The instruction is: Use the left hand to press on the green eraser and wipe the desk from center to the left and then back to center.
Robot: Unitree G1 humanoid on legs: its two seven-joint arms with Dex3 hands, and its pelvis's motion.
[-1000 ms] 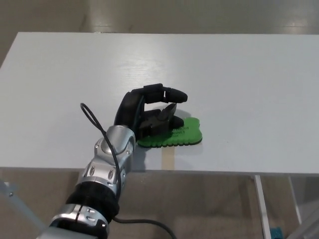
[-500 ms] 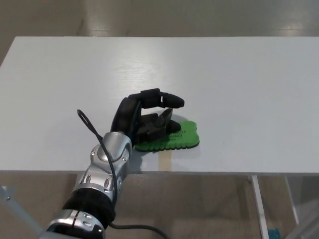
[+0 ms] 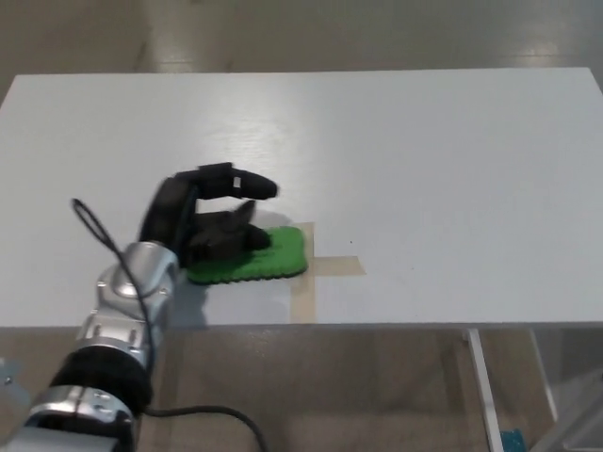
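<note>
Change record, head view, against one second ago.

Camera: my whole view has swung, so the desk [image 3: 424, 169] sits differently in frame and its right edge now shows at 3 o'clock. Allow for that below.

Green eraser [image 3: 252, 254]: slid toward 9 o'clock along the near edge. It formerly covered the tan tape cross [image 3: 320, 268]; that cross now lies partly bare under the eraser's 3 o'clock end, its right and lower arms exposed.

My left hand [image 3: 209, 224]: travelled with the eraser toward 9 o'clock, lower fingers resting on its left part as before. My forearm [image 3: 118, 325] now enters nearer the frame's 8 o'clock corner.
</note>
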